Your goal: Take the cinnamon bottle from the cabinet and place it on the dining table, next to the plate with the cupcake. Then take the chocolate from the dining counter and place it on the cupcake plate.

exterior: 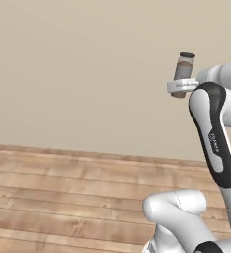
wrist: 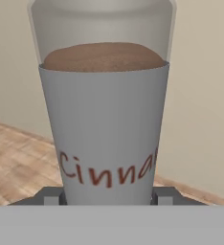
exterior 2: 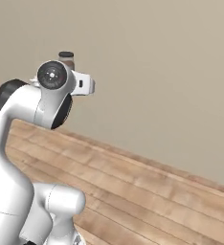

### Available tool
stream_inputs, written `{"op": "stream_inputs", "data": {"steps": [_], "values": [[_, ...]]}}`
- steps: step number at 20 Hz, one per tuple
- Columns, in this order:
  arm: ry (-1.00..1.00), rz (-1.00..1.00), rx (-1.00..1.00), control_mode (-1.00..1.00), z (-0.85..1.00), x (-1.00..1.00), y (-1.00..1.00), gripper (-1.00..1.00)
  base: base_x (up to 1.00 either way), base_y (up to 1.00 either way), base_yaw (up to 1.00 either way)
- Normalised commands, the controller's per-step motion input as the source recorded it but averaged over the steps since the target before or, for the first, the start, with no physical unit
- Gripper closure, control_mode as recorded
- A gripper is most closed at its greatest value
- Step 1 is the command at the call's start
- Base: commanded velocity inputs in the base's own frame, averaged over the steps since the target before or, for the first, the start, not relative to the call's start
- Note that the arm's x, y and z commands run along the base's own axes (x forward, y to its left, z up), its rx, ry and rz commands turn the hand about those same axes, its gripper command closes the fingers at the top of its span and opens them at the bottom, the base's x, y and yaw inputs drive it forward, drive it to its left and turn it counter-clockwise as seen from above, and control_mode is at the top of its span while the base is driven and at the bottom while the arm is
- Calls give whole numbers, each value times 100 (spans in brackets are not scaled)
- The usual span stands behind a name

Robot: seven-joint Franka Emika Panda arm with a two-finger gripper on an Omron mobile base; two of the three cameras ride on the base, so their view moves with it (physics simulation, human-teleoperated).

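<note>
1. Fingers (wrist: 50,195) are clamped on the cinnamon bottle (wrist: 104,110), one dark tip on each side of its base in the hand view, so it's a solid grip w/ the bottle between them.
2. Left of the fingers in the hand view: wood plank floor (wrist: 18,162) down low and a plain beige wall (wrist: 11,62) behind it.
3. Between the fingers: the bottle stands upright, grey label wrapped round the lower part w/ red lettering reading "Cinna…" (rest curves out of sight), brown powder heaped above the label edge, clear body above that.
4. Right of the fingers in the hand view: more beige wall, and a thin strip of floor at the bottom.
5. Left base view: gripper (exterior: 182,87) sits up high at the end of the arm, bottle (exterior: 183,69) poking up out of it, dark cap on top, tilted a touch. Nothing under the bottle, it hangs in the air well above the floor (exterior: 63,197).
6. Right base view: the wrist joint blocks most of it, just the bottle's cap and top (exterior 2: 66,57) peek out behind the arm. Wall (exterior 2: 171,72) behind, floor (exterior 2: 147,191) below.
7. Can't make out the fingers themselves in the base views, too small/hidden.
</note>
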Motion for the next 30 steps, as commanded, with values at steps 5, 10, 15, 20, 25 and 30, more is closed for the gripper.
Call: {"op": "stream_inputs", "data": {"steps": [5, 10, 15, 20, 25, 30], "values": [[0, 0, 0, 100, 0, 0, 0, 100, 52, 0, 59], [0, 0, 0, 100, 0, 0, 0, 100, 38, 0, 75], [0, 0, 0, 100, 0, 0, 0, 100, 33, 0, 79], [0, 0, 0, 100, 0, 0, 0, 100, 40, -3, 74], [0, 0, 0, 100, 0, 0, 0, 100, 47, -20, 50], [0, 0, 0, 100, 0, 0, 0, 100, 43, -26, 40]]}}
